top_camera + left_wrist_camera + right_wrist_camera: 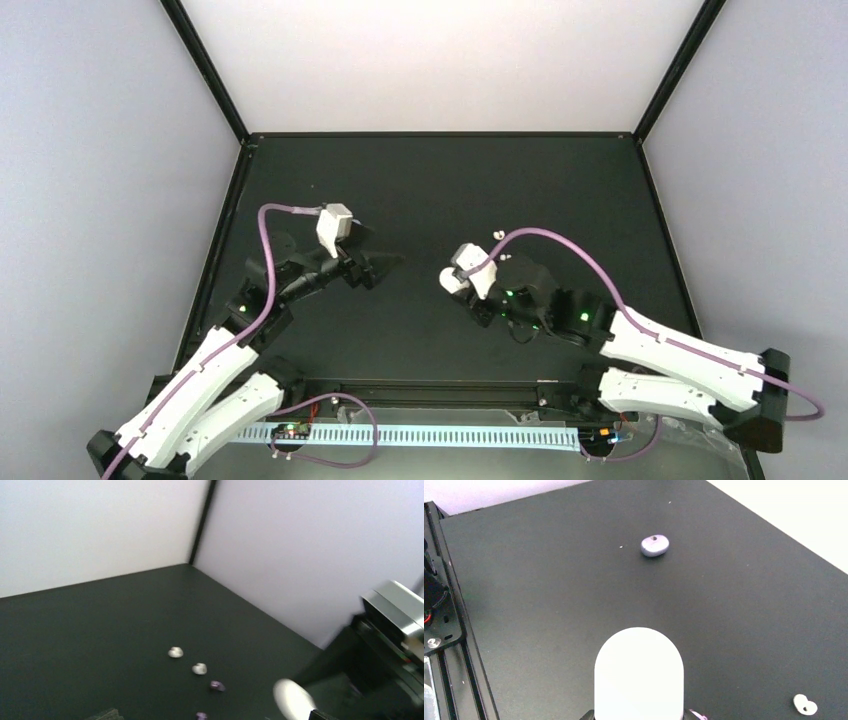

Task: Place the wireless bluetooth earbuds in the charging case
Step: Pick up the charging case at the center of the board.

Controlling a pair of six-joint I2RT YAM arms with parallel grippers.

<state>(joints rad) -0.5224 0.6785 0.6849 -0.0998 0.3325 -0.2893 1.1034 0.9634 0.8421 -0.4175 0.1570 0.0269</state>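
No earbuds (199, 668) are seated yet: two white and two purple lie loose mid-tabletop, while the right gripper (639, 713) is closed on the white case (639, 667) and the left gripper (381, 264) gapes wide, empty.

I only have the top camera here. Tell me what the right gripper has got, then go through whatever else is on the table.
Observer: The right wrist view shows the right gripper closed on a white case.
Operator: Find me the other case.
Observer: A purple case lies on the table, by itself, ahead of the right wrist camera.
Operator: Now the buds.
Observer: The left wrist view shows four in a loose row, two white buds then two purple buds, all lying on the table.
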